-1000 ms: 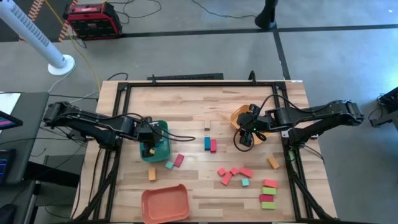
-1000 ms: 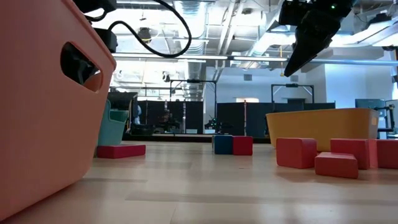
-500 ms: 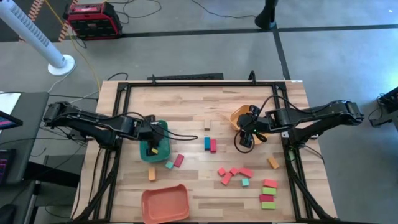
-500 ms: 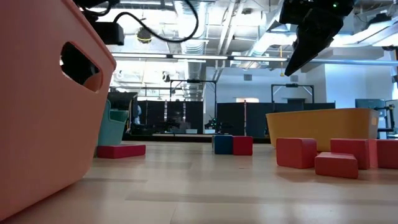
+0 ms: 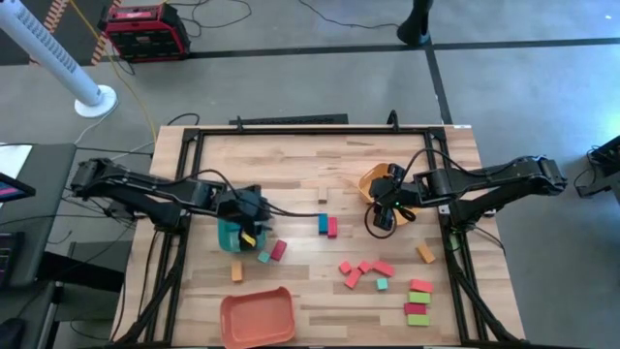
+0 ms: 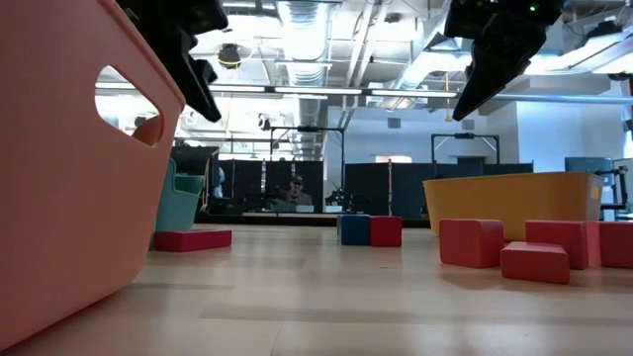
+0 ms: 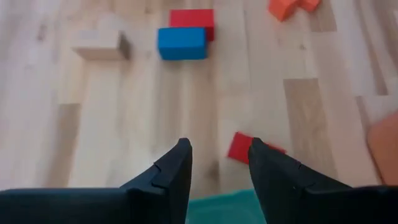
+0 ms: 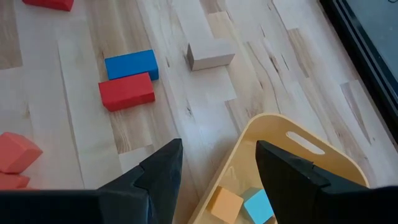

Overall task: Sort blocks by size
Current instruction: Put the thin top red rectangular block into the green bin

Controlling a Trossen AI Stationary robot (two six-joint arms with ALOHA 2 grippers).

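Small wooden blocks lie flat on the table: a blue one beside a red one, a teal one, a pink-red bar, an orange one, and a red cluster. My left gripper hovers over the green tray's right rim, open and empty. My right gripper hangs open and empty by the yellow-orange tray. That tray holds an orange cube and a teal cube.
A salmon-red tray stands at the near edge. Pink and green bars lie stacked at the near right, next to an orange block. A plain wood block lies beyond the blue one. Bare table lies in the far middle.
My left gripper has moved toward the table's right edge, from over the green tray's middle to its right rim. It has also risen and come into the low view.
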